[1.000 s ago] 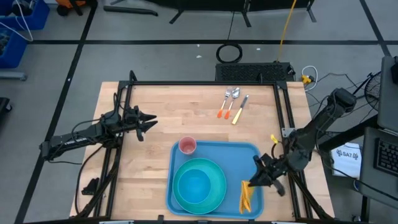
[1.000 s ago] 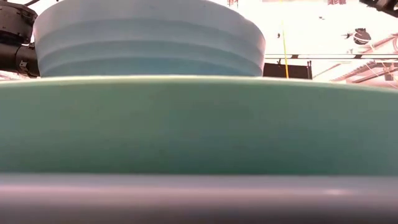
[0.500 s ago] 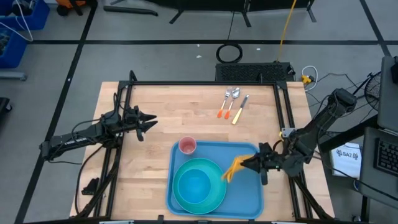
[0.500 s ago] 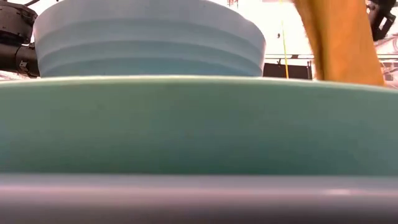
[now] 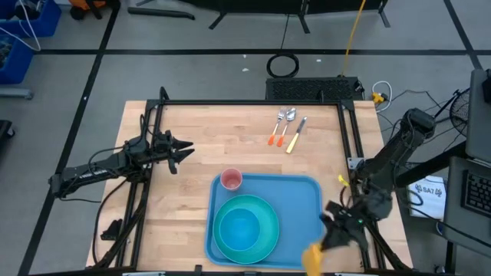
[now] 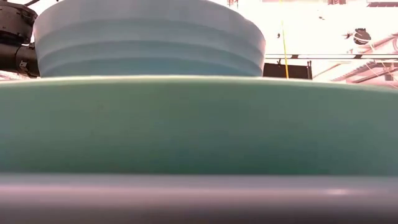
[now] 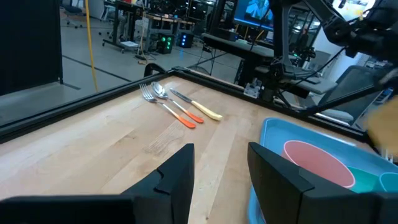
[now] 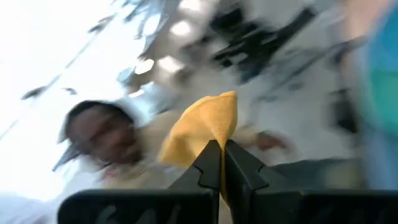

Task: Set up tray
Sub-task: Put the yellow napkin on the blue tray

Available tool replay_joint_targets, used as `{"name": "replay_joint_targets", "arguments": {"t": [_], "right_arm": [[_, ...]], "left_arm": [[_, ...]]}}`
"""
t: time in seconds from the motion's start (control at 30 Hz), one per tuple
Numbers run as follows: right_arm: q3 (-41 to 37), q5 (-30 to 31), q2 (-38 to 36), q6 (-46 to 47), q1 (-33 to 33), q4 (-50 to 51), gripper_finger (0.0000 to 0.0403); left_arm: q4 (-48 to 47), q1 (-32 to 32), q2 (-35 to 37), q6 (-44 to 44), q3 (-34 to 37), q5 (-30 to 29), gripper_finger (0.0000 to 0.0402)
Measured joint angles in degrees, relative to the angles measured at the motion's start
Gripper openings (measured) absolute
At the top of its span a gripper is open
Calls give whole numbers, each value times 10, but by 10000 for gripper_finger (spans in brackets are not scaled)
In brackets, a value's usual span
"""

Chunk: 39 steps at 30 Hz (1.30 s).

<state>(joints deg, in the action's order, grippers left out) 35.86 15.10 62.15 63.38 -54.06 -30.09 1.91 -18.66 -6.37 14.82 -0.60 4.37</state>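
The big light-blue tray (image 5: 307,192) lies flat at the near edge of the wooden table (image 5: 192,146), a bit to the right of the middle. A round teal plate (image 5: 265,208) sits in the tray with a blue bowl (image 5: 242,228) on top of it. A pink cup (image 5: 231,180) stands in the tray's far left corner. In the low view the plate (image 6: 199,124) and bowl (image 6: 149,37) fill almost all of the picture. The right gripper (image 5: 331,236) is off the tray's near right corner, down by the table's near edge. Its fingers are pressed tight together on a yellow cloth (image 5: 314,257), and the cloth hangs out past the fingertips. The right wrist view shows the cloth (image 8: 199,134) pinched between the two dark fingers (image 8: 208,165), with a blurry person behind it. The left gripper (image 5: 182,151) waits above the left side of the table, well away from the tray. Its fingers (image 7: 180,174) are apart and hold nothing. A fork, a spoon and a knife (image 5: 286,129) lie side by side near the far edge of the table, two with orange handles and one with a yellow handle.
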Motion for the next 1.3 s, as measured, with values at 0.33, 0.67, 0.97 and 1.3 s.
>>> {"name": "replay_joint_targets", "arguments": {"t": [0.33,0.67,0.97,1.3], "right_arm": [[0,-4,103,186,-4,-32,0],[-1,-14,120,229,57,146,0],[-1,8,120,231,137,308,0],[-1,114,176,230,170,423,0]], "left_arm": [[0,0,0,0,0,0,152],[0,0,0,0,0,0,152],[0,0,0,0,0,0,152],[0,0,0,0,0,0,152]]}}
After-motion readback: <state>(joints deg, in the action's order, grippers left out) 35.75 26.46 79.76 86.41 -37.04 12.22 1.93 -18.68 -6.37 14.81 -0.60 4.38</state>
